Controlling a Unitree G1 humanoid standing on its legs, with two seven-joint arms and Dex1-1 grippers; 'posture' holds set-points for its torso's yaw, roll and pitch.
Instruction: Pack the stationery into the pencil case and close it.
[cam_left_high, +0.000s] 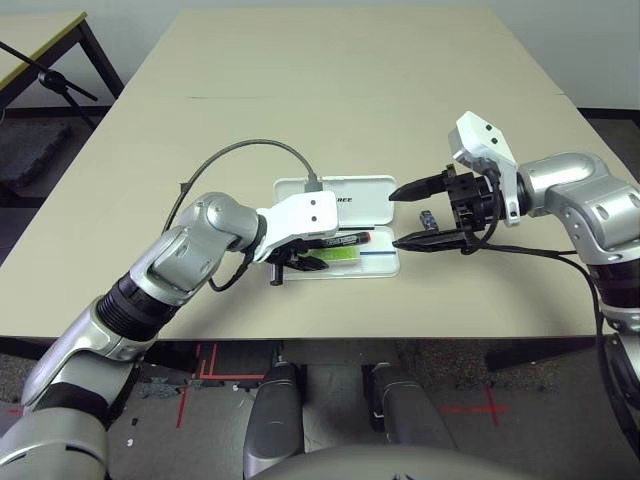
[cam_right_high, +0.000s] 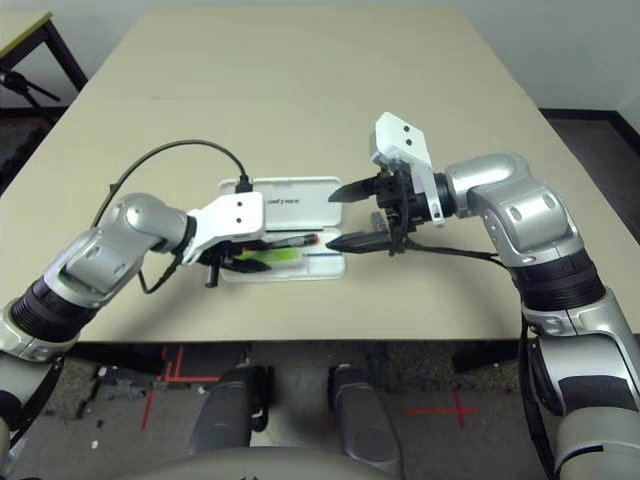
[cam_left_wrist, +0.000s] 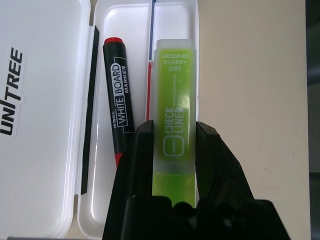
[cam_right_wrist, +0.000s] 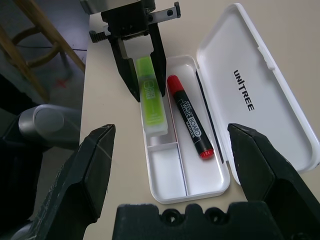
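Highlighter (cam_left_wrist: 175, 105) sits between the left gripper's (cam_left_wrist: 174, 125) fingers, held; right gripper (cam_right_wrist: 172, 150) wide

Looks like a lab or workshop: broad bare counter (cam_left_high: 300, 120), worn grey floor (cam_left_high: 330, 350) marked with red tape (cam_left_high: 182, 405) at lower left, black stand (cam_left_high: 55, 82) at upper left, wooden stool (cam_right_wrist: 37, 55) at upper left.

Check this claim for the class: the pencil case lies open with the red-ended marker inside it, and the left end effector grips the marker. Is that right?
Not quite: the left end effector grips the lime-green highlighter, not the marker, as the left wrist view shows. The pencil case does lie open, with the marker inside.
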